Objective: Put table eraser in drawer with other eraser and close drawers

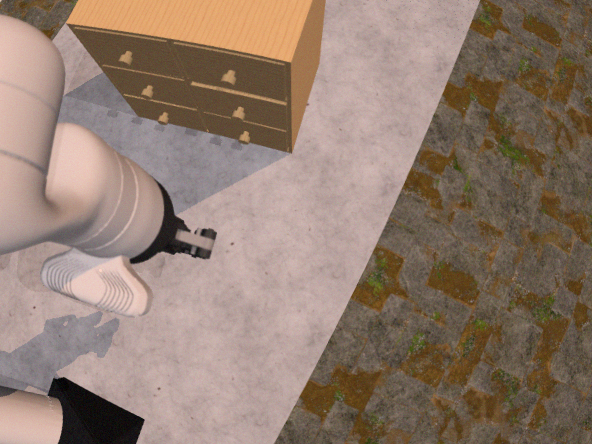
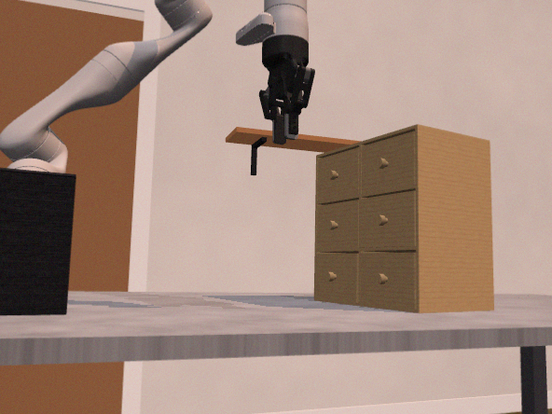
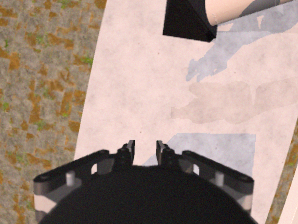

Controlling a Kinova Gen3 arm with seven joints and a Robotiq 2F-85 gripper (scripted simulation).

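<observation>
Fingers [image 1: 212, 243] [image 2: 279, 130] partly apart, nothing held, above tabletop [image 1: 350, 200] [image 2: 233, 322] [image 3: 135, 65]. Chest [image 1: 306, 75] [image 2: 454, 219] drawers look pushed in. Eraser not visible, possibly arm-hidden; placement can't be confirmed; likely everything's left.

Open air surrounds the pincer [image 1: 204, 243] [image 2: 285, 132] [image 3: 145, 147]; the chest [image 1: 200, 27] [image 2: 454, 219] stands well off to one side, its drawer fronts unobstructed.

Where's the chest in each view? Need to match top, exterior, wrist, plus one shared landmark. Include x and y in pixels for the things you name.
Top: the chest [image 1: 306, 75] [image 2: 454, 219] is at the upper edge, left of center, cut off by the frame.
Exterior: right of center, full front and one side showing.
Wrist: not in it.
Shared landmark: the black block under the arm's base [image 1: 95, 410] [image 2: 34, 242] [image 3: 185, 20], bottom left in top, left edge in exterior, top right of center in wrist.
</observation>
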